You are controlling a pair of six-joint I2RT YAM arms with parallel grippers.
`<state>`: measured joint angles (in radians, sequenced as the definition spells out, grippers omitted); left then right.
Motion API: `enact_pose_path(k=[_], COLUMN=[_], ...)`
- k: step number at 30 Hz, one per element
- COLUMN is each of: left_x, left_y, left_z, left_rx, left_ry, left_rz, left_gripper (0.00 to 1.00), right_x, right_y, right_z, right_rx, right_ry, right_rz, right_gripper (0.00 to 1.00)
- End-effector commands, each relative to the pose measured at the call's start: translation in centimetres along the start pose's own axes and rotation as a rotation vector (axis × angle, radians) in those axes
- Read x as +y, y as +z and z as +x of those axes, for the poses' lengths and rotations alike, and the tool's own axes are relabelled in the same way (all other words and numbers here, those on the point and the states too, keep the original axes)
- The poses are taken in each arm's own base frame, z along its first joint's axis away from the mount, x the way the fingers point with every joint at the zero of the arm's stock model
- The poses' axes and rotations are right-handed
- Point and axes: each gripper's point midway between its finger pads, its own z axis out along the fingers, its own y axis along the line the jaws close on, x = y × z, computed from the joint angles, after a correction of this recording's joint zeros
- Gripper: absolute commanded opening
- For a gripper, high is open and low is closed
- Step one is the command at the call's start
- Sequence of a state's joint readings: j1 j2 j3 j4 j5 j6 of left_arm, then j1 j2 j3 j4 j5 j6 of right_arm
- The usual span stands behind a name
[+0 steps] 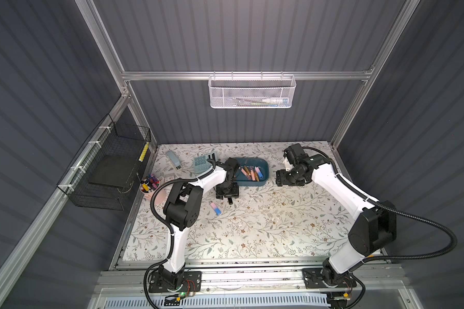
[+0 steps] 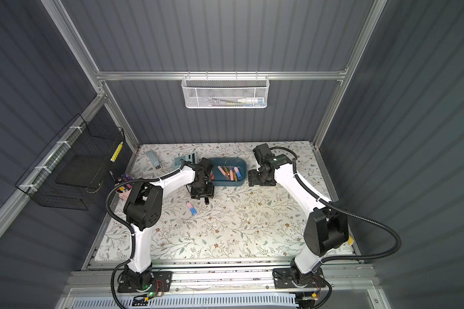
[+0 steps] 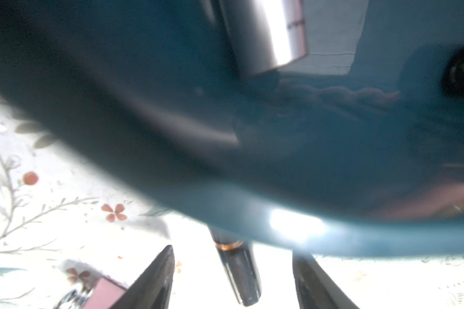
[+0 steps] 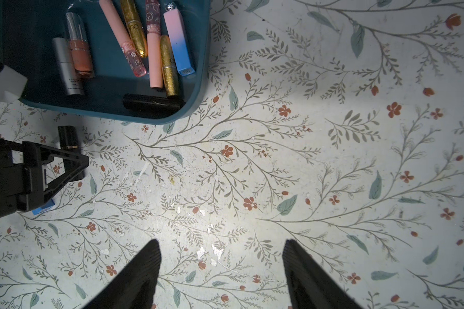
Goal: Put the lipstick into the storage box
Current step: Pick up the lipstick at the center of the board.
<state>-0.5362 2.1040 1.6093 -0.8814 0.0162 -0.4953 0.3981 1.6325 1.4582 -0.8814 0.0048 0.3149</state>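
Lipstick (image 4: 67, 137): black, lying on the table (image 4: 279, 160) just beside the storage box (image 4: 145, 119) | left end effector (image 3: 233, 251): held apart astride it | right end effector (image 4: 220, 242): apart, nothing held | handling judged: light, rigid, slick tube, to be gripped mid-barrel

No text reads cleanly. Gold glitter tube (image 4: 134, 29), in storage box (image 4: 105, 113) at 12 o'clock on table (image 4: 306, 160): dark lettering, possibly "dd".
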Motion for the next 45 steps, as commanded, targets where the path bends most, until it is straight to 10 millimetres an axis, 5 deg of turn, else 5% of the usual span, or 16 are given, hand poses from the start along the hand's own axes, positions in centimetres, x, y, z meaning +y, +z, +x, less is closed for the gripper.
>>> enact_pose_path(k=[1,16,23,26,36,45], left_x=[0.8,2.8,3.1,3.0,2.0,1.3], left_y=[0.9,2.8,2.8,2.1,-1.8,-2.6], left_z=[0.6,1.8,2.5,2.8,1.8,1.8], left_rx=[0.042,0.079,0.084,0.076,0.002,-0.018], left_ry=[-0.020,-0.031,-0.040,-0.044,-0.031,-0.019], left_rz=[-0.045,-0.157,-0.170,-0.166,-0.142,-0.103], left_gripper=[0.64,0.48,0.15,0.09,0.09,0.07], right_x=[-0.4,-1.1,-1.1,-0.9,-0.4,-0.3], right_y=[-0.7,-0.9,-0.8,-0.9,-0.7,-0.4], right_z=[0.2,1.7,1.7,1.5,0.6,0.4], right_rx=[-0.014,-0.016,-0.016,-0.018,-0.023,-0.015], right_ry=[0.015,0.000,-0.015,-0.017,-0.024,-0.020], right_rz=[0.009,0.026,0.023,0.014,-0.001,-0.004], right_gripper=[0.74,0.74,0.74,0.74,0.74,0.74])
